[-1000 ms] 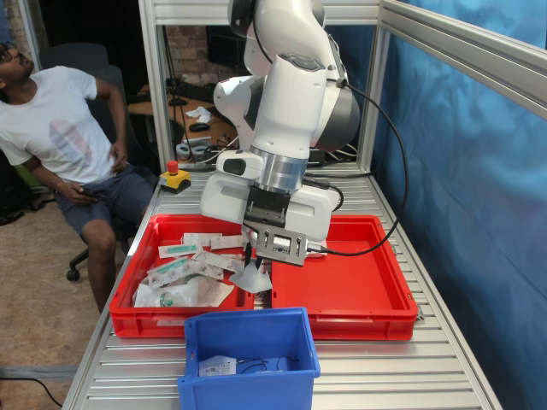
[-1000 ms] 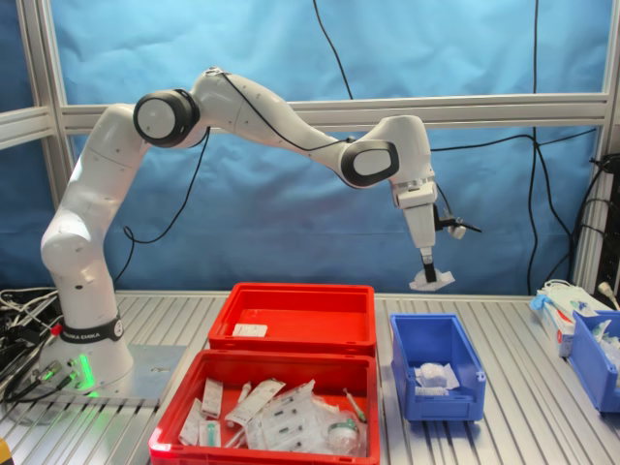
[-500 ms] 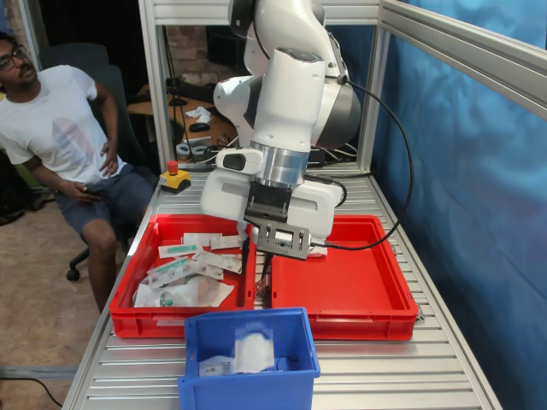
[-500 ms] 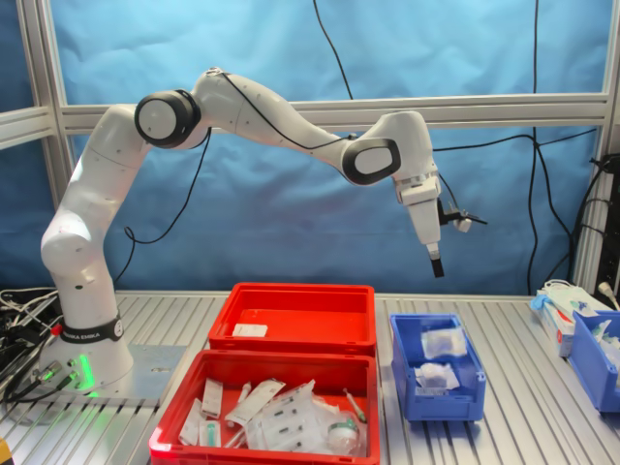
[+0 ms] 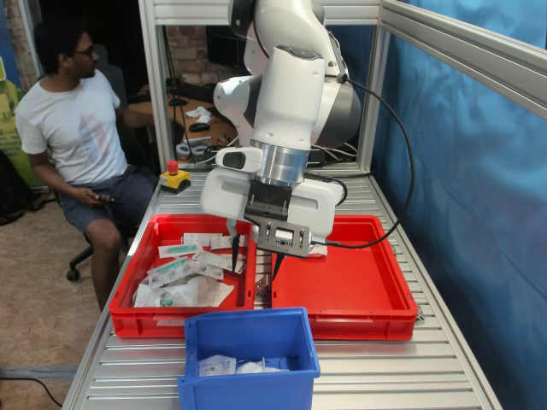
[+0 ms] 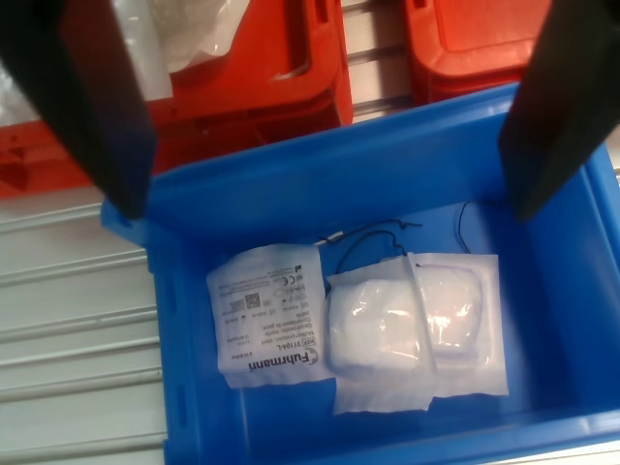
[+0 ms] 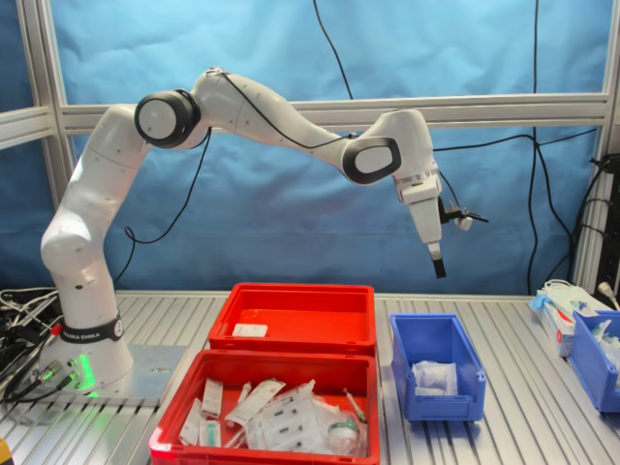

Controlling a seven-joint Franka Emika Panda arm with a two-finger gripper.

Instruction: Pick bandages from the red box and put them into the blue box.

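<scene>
Lying flat in the blue box (image 6: pixel 184 228), the bandages (image 6: pixel 412 334) are being overlapped side by side; "Fuhrmann" is printed on one. The gripper (image 6: pixel 329 116) is being held wide, empty.

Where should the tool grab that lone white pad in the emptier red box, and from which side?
Probably from straight above: the bandage lies flat on the red box floor, close to one wall, so the rim blocks a sideways approach. Pinch its middle across the shorter width.

Bright, even light; wrist foreground blurred
</scene>
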